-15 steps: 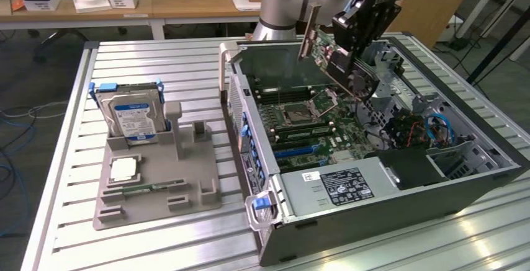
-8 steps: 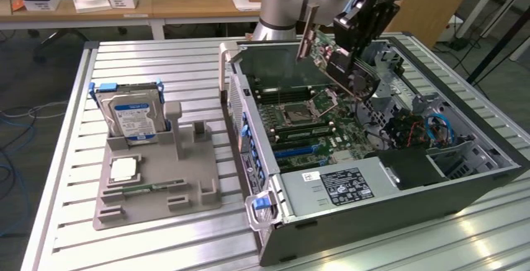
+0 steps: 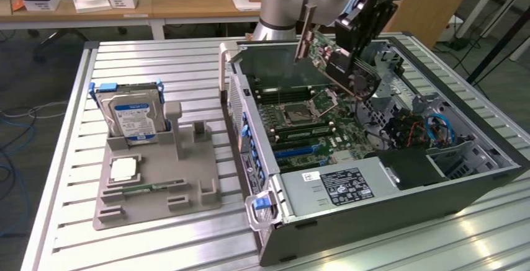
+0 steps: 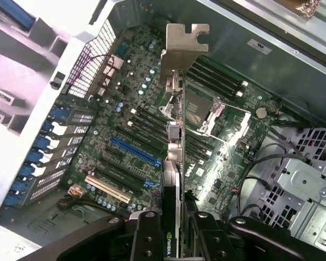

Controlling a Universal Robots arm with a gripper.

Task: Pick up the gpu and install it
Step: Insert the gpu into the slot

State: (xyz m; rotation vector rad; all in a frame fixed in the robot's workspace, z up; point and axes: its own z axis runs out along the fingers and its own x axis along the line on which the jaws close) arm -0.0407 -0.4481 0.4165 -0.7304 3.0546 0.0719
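Exterior view: arm aslant, gpu in jaws

Bright and even from overhead in the exterior view. Glares white on the ribbed silver metal bench beside the open dark grey computer case; dims in its recesses. In the wrist view, bleaches the pale perforated case wall nearly white, glints off the green motherboard and the silver metal end bracket of the green gpu card, leaves the black gripper shadowed.
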